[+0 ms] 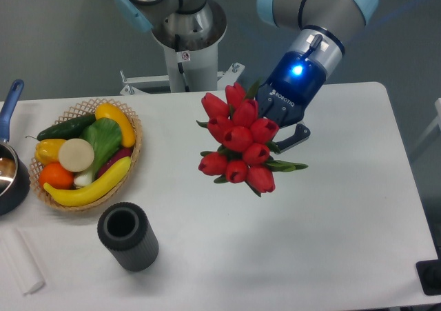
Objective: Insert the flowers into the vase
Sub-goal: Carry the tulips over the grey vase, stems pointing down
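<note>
— What's hidden?
— The stems of the flowers [238, 137] vanish behind the buds; the gripper [279, 128] is clamped on them, fingertips mostly covered.
— And the vase [127, 236]?
— Upright, lower left of the flowers, well apart, just below the wicker basket [131, 161], bare table [331, 242] between.

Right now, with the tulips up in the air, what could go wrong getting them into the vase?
1. The flowers point their blooms up toward the camera, stems hidden behind them at the gripper, so the stem ends could be hard to line up with the vase.
2. The vase mouth looks narrower than the bunch, so a slightly off-centre descent could catch leaves on the rim or tip the vase.
3. The wicker basket stands close beside the vase; a wide swing might clip it.
</note>
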Action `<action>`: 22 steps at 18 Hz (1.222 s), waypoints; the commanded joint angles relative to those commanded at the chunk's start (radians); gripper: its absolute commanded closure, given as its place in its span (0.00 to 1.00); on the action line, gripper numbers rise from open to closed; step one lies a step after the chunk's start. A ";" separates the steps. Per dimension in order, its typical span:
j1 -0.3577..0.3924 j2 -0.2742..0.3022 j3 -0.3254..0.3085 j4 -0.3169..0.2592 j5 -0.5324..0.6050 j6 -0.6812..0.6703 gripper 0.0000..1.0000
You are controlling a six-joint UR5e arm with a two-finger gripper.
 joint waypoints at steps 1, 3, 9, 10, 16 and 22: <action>-0.002 -0.003 -0.005 0.011 -0.035 0.002 0.79; -0.014 -0.012 -0.005 0.017 -0.086 0.011 0.79; -0.069 -0.052 0.000 0.017 -0.235 0.081 0.78; -0.081 -0.054 -0.002 0.017 -0.244 0.087 0.78; -0.155 -0.095 0.006 0.017 -0.308 0.143 0.78; -0.215 -0.098 0.011 0.017 -0.330 0.153 0.78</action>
